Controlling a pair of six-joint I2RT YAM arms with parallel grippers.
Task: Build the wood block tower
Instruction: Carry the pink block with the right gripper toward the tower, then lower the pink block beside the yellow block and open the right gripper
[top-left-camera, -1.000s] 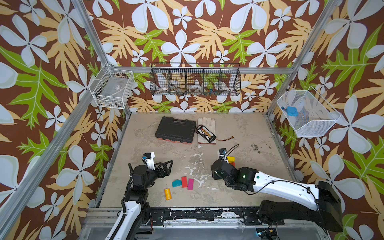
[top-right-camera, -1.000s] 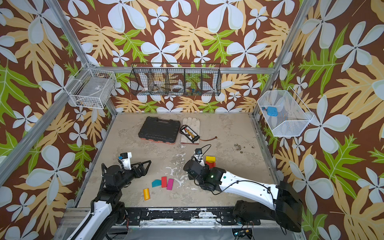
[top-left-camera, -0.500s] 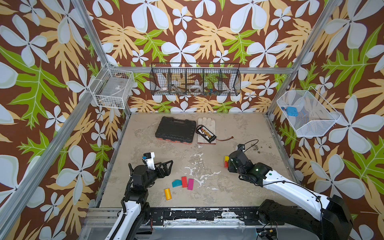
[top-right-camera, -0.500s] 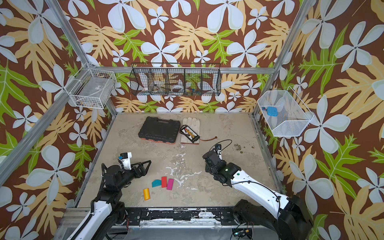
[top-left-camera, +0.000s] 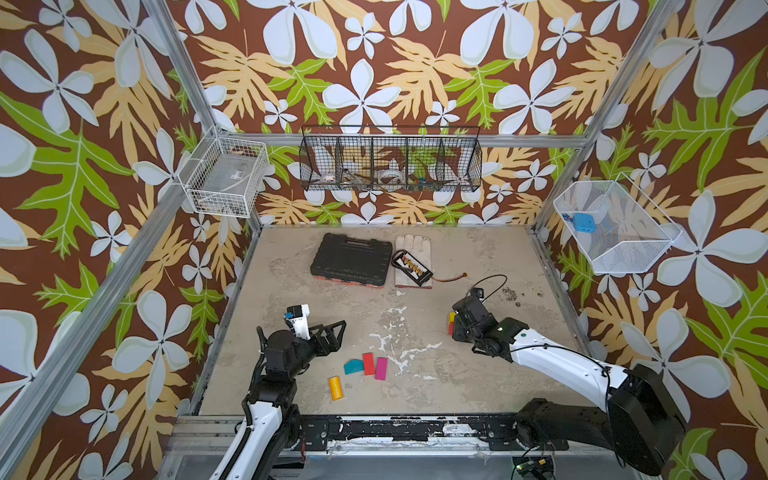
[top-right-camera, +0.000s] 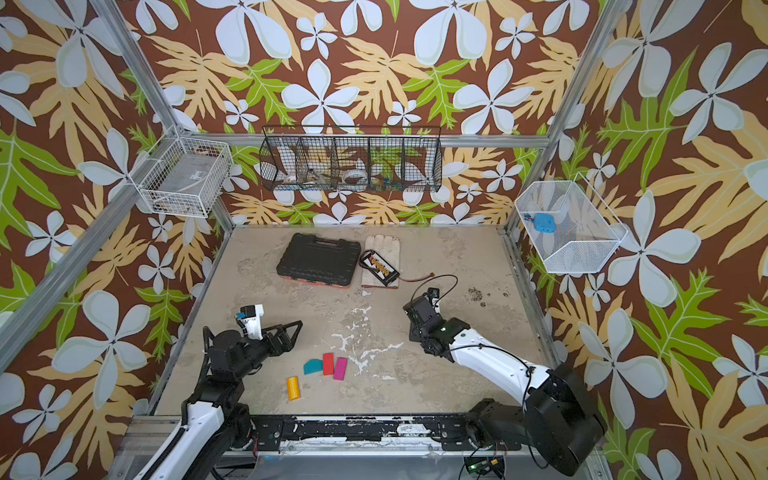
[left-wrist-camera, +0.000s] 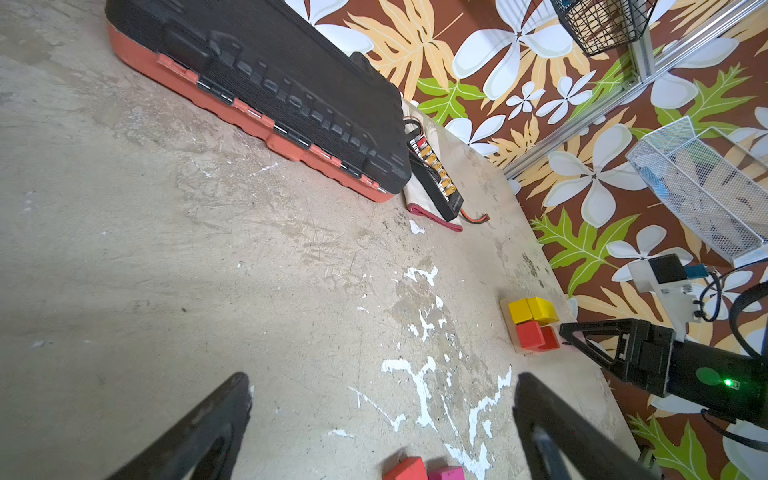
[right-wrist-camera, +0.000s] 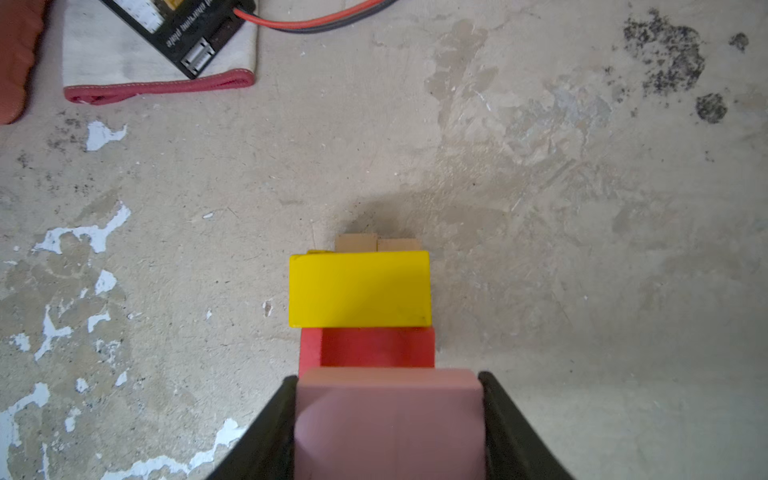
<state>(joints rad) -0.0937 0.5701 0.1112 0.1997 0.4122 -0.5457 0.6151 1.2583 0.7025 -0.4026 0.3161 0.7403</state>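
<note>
Right hand (right-wrist-camera: 386, 384) half closed on a pink block (right-wrist-camera: 390, 424), fingers (right-wrist-camera: 270, 432) pressed flat to both its sides. Held just beside the red block (right-wrist-camera: 374, 353) of the tower (top-left-camera: 451, 323); touching it or not, cannot tell. Beyond that red piece, a yellow block (right-wrist-camera: 359, 289), both seated on a tan base (right-wrist-camera: 376, 243). Tower standing right of the middle of the surface (top-left-camera: 415, 399), well apart from the loose pieces.

Left hand (left-wrist-camera: 382, 382) spread fully wide, gripping nothing, touching nothing, hovering over bare surface at the near left. Just right of it in both top views, lying flat in a row and close together: a teal block (top-left-camera: 353, 367), a red rectangle (top-left-camera: 368, 364), a magenta rectangle (top-left-camera: 381, 368). Nearer than those, an orange cylinder (top-left-camera: 335, 387) on its side, alone. At the far side, a black case (top-left-camera: 351, 259) and a glove (top-left-camera: 413, 249) side by side.
</note>
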